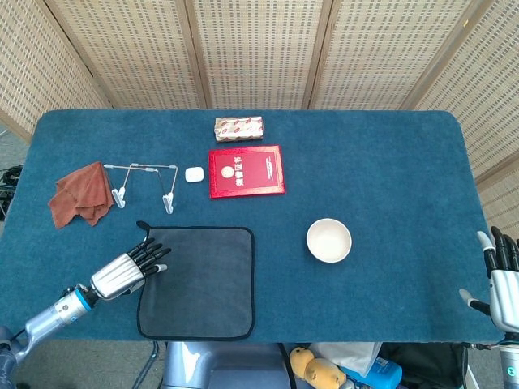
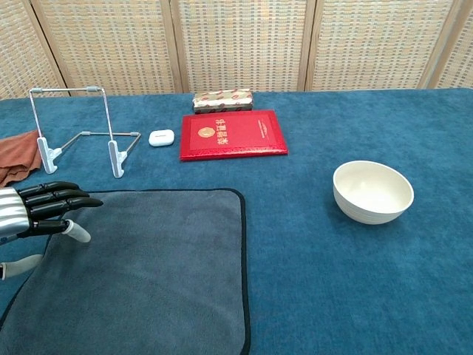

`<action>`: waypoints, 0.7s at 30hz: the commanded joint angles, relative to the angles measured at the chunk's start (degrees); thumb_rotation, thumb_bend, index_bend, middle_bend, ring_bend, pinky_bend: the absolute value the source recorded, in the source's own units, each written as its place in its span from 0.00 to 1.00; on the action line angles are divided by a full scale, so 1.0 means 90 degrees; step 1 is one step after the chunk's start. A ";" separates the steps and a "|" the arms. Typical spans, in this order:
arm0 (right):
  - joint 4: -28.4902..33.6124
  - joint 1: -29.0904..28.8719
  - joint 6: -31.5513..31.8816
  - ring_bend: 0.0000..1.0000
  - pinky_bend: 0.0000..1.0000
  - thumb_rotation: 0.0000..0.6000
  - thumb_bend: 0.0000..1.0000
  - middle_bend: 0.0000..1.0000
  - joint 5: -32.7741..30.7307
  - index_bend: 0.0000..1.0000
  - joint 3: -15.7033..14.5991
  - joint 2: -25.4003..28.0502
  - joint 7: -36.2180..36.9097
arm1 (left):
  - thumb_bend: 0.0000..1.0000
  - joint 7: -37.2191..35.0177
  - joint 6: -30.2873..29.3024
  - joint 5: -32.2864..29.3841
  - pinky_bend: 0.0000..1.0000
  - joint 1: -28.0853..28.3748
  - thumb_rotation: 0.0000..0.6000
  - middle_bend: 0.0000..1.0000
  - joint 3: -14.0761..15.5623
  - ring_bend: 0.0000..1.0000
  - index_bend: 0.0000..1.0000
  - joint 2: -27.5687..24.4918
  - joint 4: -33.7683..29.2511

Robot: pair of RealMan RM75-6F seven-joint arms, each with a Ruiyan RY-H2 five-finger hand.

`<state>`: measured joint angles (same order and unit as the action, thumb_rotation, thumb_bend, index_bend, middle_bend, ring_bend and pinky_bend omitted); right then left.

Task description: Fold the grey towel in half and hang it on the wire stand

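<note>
The grey towel (image 1: 196, 280) (image 2: 148, 274) lies flat with a dark edge at the front left of the table. My left hand (image 1: 128, 271) (image 2: 41, 211) rests at the towel's left edge, fingers stretched out and apart over its corner, holding nothing. The wire stand (image 1: 146, 185) (image 2: 81, 133) stands upright behind the towel on white feet. My right hand (image 1: 501, 275) is at the far right edge of the table, fingers spread and empty; the chest view does not show it.
A rust-brown cloth (image 1: 79, 194) (image 2: 15, 159) lies left of the stand. A white earbud case (image 1: 194, 173) (image 2: 161, 137), a red booklet (image 1: 246, 171) (image 2: 232, 134) and a patterned box (image 1: 238, 128) (image 2: 222, 99) sit behind. A white bowl (image 1: 328, 240) (image 2: 372, 191) stands right of the towel.
</note>
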<state>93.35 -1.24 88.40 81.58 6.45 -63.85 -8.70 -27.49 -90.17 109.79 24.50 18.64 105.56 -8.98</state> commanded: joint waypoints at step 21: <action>0.0035 0.0006 0.0006 0.00 0.00 1.00 0.00 0.00 0.0018 0.00 -0.0018 0.0025 0.0027 | 0.57 0.0227 0.0038 -0.0037 0.00 0.0125 1.00 0.00 0.0054 0.00 0.34 0.0006 -0.0115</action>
<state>93.67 -1.18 88.46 81.74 6.29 -63.63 -8.47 -25.44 -89.82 109.47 25.62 19.13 105.61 -10.00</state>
